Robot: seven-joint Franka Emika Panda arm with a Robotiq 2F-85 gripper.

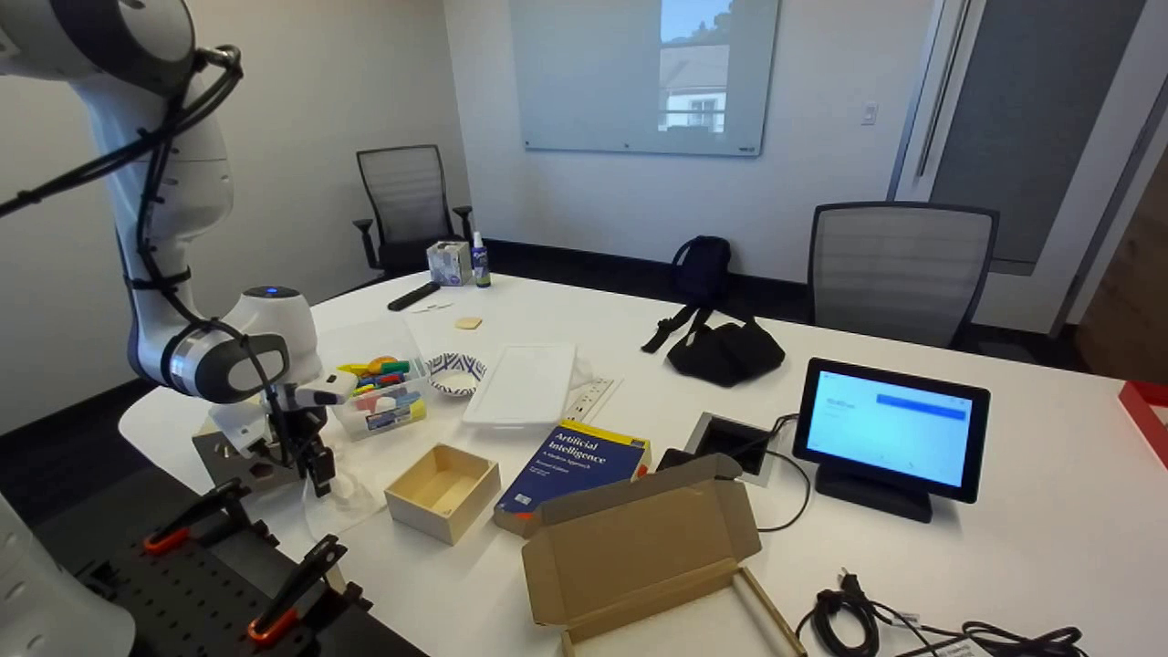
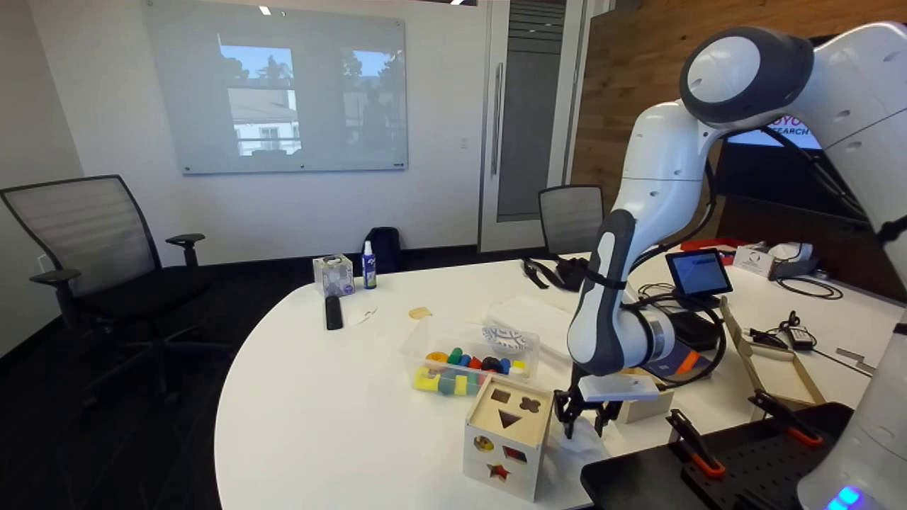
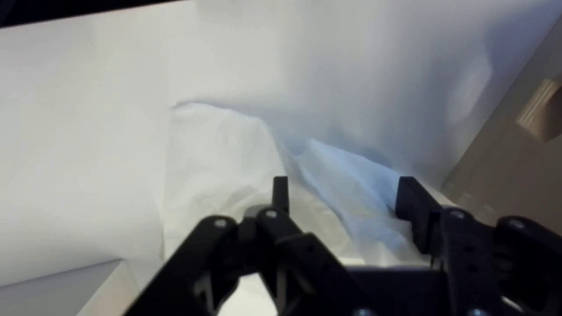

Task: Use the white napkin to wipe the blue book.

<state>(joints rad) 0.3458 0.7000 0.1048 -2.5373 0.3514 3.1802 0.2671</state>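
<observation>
Your gripper (image 3: 344, 191) hangs low over the white napkin (image 3: 219, 145), pointing down, with its fingertips (image 3: 281, 195) spread well apart. In the wrist view you see a raised fold of the napkin in the gap between them; whether either tip touches it is hard to make out. The napkin lies crumpled on the white counter (image 2: 319, 425), in from the edge beside your black mounting plate (image 1: 173, 584), between the shape-sorter cube (image 2: 503, 471) and the wooden tray (image 1: 424, 513). The cube stands near that same edge, toward the counter's rounded corner.

Your blue book (image 1: 575, 470) lies cover up, farther in from the plate's edge, with the tray between it and the napkin; you can read "Artificial Intelligence" on it. In an exterior view the raised lid of the cardboard box (image 1: 648, 547) overlaps the book's lower corner, and in an exterior view your arm (image 2: 662, 163) hides part of it.

Past the tray and cube you have a clear bin (image 1: 351, 424) of coloured blocks (image 2: 491, 365), with a patterned bowl (image 1: 456, 374) beside it. Near the counter's far edge, a tissue box (image 1: 450, 263) and spray bottle (image 1: 481, 265) stand side by side.
</observation>
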